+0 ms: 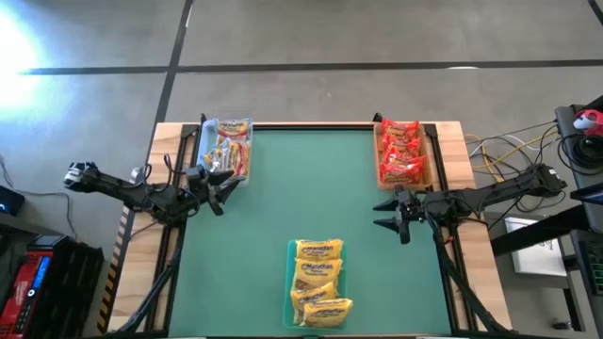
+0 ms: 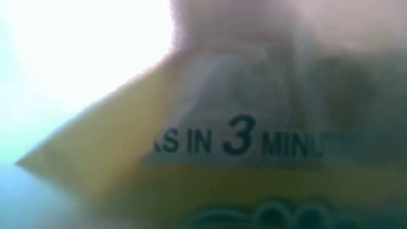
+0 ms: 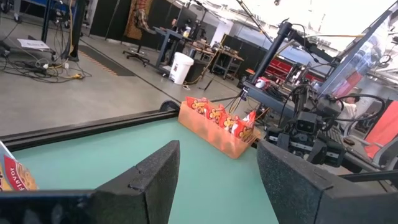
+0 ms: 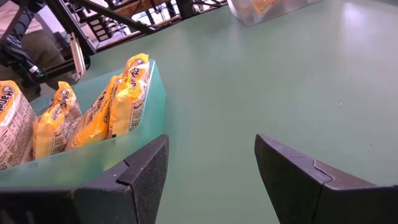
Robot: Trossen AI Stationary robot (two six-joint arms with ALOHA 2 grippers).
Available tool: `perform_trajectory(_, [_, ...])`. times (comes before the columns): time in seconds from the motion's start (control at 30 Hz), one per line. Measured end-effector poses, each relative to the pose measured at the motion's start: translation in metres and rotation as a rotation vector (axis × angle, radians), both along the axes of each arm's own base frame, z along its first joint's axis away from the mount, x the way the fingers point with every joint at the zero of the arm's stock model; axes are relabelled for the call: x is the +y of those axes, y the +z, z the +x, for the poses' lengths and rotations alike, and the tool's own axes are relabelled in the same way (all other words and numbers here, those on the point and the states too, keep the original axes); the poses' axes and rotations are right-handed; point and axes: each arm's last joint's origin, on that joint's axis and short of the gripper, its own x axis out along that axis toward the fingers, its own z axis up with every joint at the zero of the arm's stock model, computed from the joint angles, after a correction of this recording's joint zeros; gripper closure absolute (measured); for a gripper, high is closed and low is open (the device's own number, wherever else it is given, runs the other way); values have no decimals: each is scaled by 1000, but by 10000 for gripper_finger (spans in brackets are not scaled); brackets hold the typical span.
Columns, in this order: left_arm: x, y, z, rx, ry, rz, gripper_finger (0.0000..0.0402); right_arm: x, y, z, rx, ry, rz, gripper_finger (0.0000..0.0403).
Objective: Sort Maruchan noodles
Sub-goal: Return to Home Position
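Note:
Yellow Maruchan packets stand on edge in a green tray at the table's near edge, seen also as yellow packets in the right wrist view; one yellow packet fills the low view. Red packets lie in a tan tray at the far right, shown as red packets in the left wrist view. Orange-and-white packets fill a clear tray at the far left. My left gripper is open beside the clear tray. My right gripper is open just near of the tan tray. Neither holds anything.
The green mat lies between the three trays. The tan tray and the clear tray stand at the far corners. Cables and equipment sit off the table's right side.

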Motion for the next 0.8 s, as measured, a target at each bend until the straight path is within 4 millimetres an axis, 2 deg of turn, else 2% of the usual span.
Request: perform_trajectory(0.8, [-2, -8, 8, 76, 0, 23, 203, 0, 0, 0, 0, 0, 0, 177])
